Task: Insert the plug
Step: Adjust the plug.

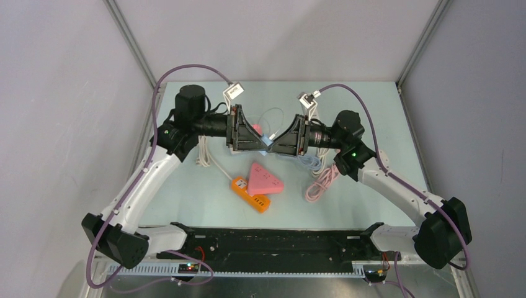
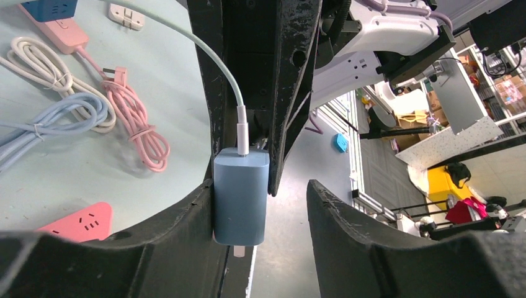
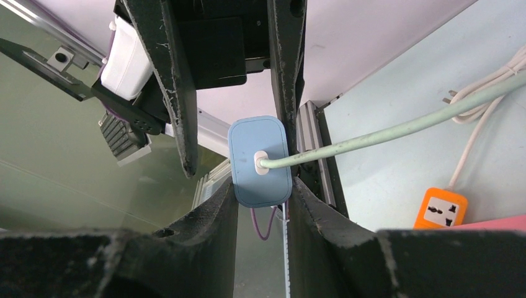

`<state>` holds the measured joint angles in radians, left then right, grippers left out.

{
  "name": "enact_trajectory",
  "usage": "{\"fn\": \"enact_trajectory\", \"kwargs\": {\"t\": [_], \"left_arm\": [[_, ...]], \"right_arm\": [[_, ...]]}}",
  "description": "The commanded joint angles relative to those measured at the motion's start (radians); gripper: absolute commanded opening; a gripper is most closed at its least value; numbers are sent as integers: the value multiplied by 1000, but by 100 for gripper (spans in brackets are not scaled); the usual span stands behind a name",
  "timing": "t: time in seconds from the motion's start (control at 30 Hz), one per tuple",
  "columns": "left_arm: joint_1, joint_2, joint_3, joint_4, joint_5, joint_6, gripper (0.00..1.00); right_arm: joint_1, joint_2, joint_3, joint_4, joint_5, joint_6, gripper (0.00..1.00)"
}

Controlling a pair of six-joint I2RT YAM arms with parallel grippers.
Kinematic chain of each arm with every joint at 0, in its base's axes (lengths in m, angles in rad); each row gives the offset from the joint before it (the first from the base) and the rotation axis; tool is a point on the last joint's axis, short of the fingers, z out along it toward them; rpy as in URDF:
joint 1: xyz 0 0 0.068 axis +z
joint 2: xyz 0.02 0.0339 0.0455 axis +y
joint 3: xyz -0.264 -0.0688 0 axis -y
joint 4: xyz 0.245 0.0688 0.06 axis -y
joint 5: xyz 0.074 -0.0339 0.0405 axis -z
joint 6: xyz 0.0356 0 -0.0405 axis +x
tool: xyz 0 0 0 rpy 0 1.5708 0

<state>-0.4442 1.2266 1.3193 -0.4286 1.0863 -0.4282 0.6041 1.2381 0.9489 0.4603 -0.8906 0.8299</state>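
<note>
Top external view gives you the pale green tabletop (image 1: 186,198) first. The left arm (image 1: 146,180) and the right arm (image 1: 397,186) are raised above it, and their wrists face each other over its far half. Below them lie a pink triangular power strip (image 1: 265,180) and, touching its near-left edge, an orange power strip (image 1: 251,194). A coiled pink cable (image 1: 319,183) lies to the right and a white cable (image 1: 203,155) to the left.

The plug (image 1: 268,141) sits up in the air, right where the two wrists meet. It is small and light blue from above.

Your right wrist view shows the plug (image 3: 260,161) as a rounded, matte blue-grey block. A white connector sits in the middle of its face, and a pale green cord (image 3: 397,130) runs off to the right. The right fingers (image 3: 211,217) are closed on it, one pressing each side.

Your left wrist view shows the same plug (image 2: 240,195) from its long side, with the cord (image 2: 211,53) entering from above. The left fingers (image 2: 186,223) stand apart. One touches the plug's side, while the other is clear of it with open space between, so they have no grip.
</note>
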Motion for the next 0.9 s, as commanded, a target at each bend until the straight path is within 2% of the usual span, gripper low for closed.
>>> {"fn": "enact_trajectory", "kwargs": {"t": [0.0, 0.33, 0.4, 0.47, 0.5, 0.53, 0.57, 0.63, 0.7, 0.87], "left_arm": [[12, -37, -22, 25, 42, -8, 57], [23, -51, -63, 25, 76, 17, 39], [25, -56, -68, 26, 80, 22, 30], [25, -59, -70, 26, 83, 24, 8], [25, -58, -71, 26, 86, 24, 4], [25, -59, -71, 25, 89, 25, 1], [25, -59, -71, 25, 96, 28, 1], [25, -65, -73, 26, 107, 34, 0], [25, -70, -79, 25, 116, 41, 0], [25, -74, -94, 25, 132, 51, 0]], "right_arm": [[-4, -25, 59, 8, 22, -28, 0], [-8, -16, 65, 10, 19, -23, 0], [-4, -15, 65, -1, 16, -29, 0], [-1, -16, 64, -10, 15, -36, 1], [0, -17, 65, -19, 17, -41, 4], [1, -20, 65, -23, 22, -43, 20], [2, -23, 65, -29, 28, -44, 47], [5, -29, 65, -29, 49, -44, 74], [7, -33, 66, -11, 62, -40, 83], [11, -3, 105, -23, 64, -36, 83]]}}
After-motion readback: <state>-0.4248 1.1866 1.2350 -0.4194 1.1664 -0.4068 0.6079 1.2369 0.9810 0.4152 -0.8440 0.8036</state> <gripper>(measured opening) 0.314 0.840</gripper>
